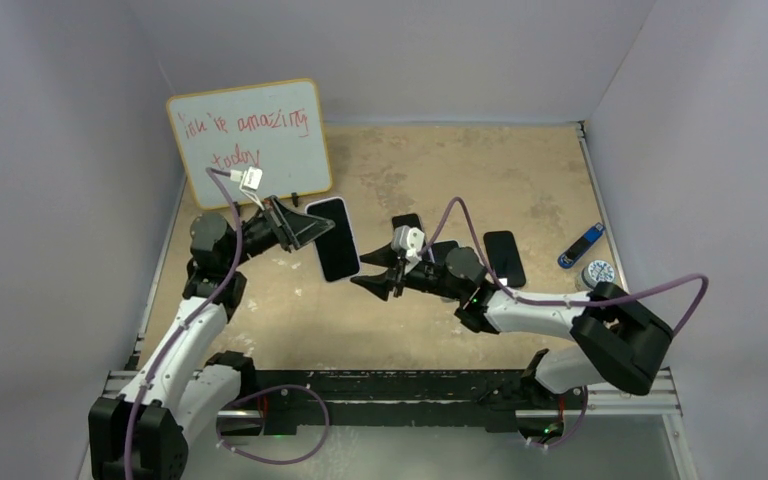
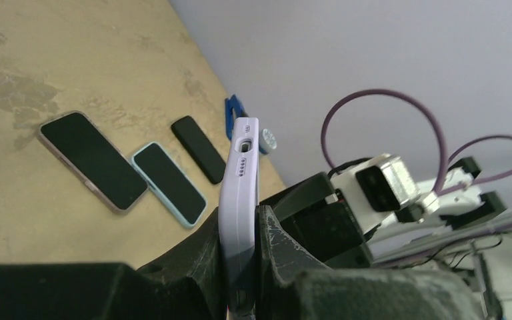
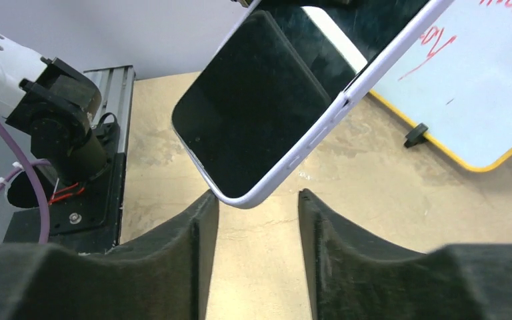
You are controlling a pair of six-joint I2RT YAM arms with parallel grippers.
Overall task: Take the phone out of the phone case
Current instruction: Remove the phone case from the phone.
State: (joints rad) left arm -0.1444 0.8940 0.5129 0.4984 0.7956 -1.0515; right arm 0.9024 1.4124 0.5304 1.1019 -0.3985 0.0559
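The lilac-cased phone (image 1: 338, 238) is clenched aloft by the left gripper (image 1: 312, 230), long axis twelve-to-six. Its lower corner is found at five o'clock, just beside the parted, empty right gripper (image 1: 360, 273).

Lab enclosure: plain walls (image 1: 60, 150), whiteboard (image 1: 250, 140)

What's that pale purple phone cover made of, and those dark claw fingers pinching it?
The phone case looks like soft matte silicone or rubbery plastic: pale lilac, rounded edges, moulded port holes, no glare. The fingers of the left claw look like hard black plastic, dull and scuffed with pale scratches.
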